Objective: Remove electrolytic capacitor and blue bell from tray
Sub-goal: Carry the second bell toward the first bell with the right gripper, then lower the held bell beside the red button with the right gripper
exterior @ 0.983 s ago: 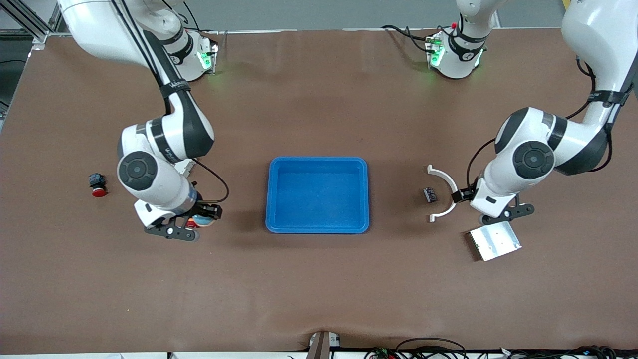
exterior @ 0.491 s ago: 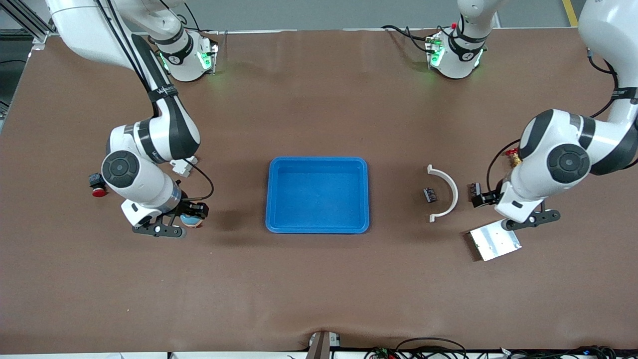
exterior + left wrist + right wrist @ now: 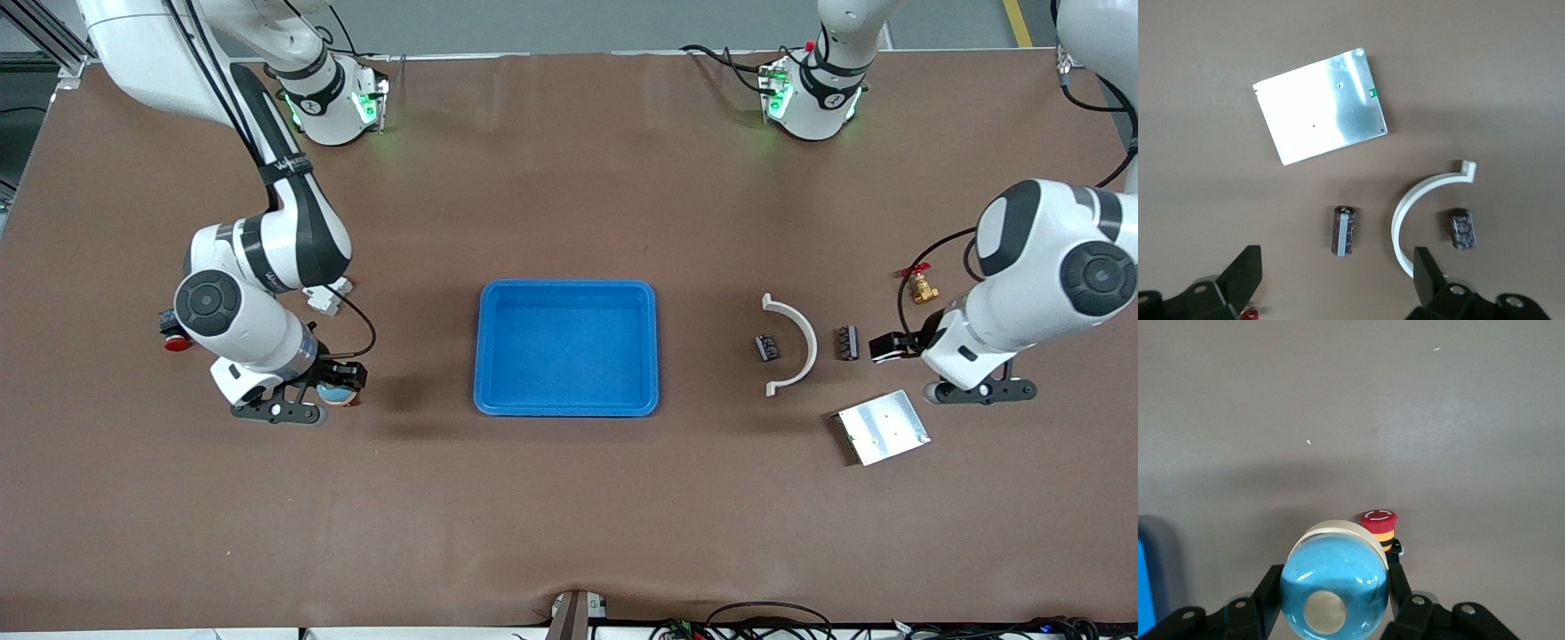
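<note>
Brown worktop [image 3: 569, 498] is seen with the blue tray [image 3: 566, 404] emptied at its centre. The blue bell [image 3: 1334, 581] is held clamped in the right end effector [image 3: 333, 394] well above the worktop, beside a red button [image 3: 1379, 521]. The electrolytic capacitor [image 3: 1343, 231] lies below the wide-open left end effector [image 3: 1338, 283].

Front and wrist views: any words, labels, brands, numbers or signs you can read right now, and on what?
Right arm's link: small white lettering, too small to read.
Red button: white circular arrow sign on its cap, no words.
Capacitor: grey stripe with markings, unreadable.
Second capacitor: printing too blurred to read.
Tray, metal plate, blue bell: no text visible.
</note>
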Robot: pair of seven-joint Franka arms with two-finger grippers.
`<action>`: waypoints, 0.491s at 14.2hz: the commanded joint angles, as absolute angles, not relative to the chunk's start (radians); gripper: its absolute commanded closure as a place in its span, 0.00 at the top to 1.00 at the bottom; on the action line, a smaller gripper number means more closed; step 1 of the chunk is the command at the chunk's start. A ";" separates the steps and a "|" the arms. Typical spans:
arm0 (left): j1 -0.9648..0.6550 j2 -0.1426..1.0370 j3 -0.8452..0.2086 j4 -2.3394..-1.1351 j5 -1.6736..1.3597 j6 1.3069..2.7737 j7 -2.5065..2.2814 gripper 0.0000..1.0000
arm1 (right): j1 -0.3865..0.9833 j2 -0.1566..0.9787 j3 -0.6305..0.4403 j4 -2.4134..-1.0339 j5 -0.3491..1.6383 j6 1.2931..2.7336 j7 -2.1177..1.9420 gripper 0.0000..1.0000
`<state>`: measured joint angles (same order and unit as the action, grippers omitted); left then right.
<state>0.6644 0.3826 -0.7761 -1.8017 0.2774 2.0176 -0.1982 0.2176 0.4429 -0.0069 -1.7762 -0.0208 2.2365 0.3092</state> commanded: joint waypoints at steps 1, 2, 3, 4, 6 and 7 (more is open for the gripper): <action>0.672 0.289 -0.743 -1.835 0.180 2.025 -0.072 1.00 | 0.183 0.408 0.009 -1.813 -0.006 2.261 0.259 0.00; 0.670 0.273 -0.732 -1.838 0.161 2.022 -0.046 1.00 | 0.176 0.410 0.009 -1.813 -0.006 2.264 0.247 0.00; 0.672 0.258 -0.726 -1.838 0.134 2.017 -0.023 1.00 | 0.166 0.410 0.011 -1.813 -0.003 2.266 0.238 0.00; 0.672 0.241 -0.724 -1.838 0.103 2.013 -0.002 1.00 | 0.161 0.410 0.011 -1.813 0.020 2.266 0.215 0.00; 0.670 0.194 -0.721 -1.845 0.051 2.011 0.032 1.00 | 0.138 0.413 0.009 -1.812 0.092 2.266 0.131 0.00; 0.672 0.172 -0.718 -1.853 0.040 2.011 0.047 1.00 | 0.123 0.414 0.008 -1.812 0.115 2.266 0.092 0.00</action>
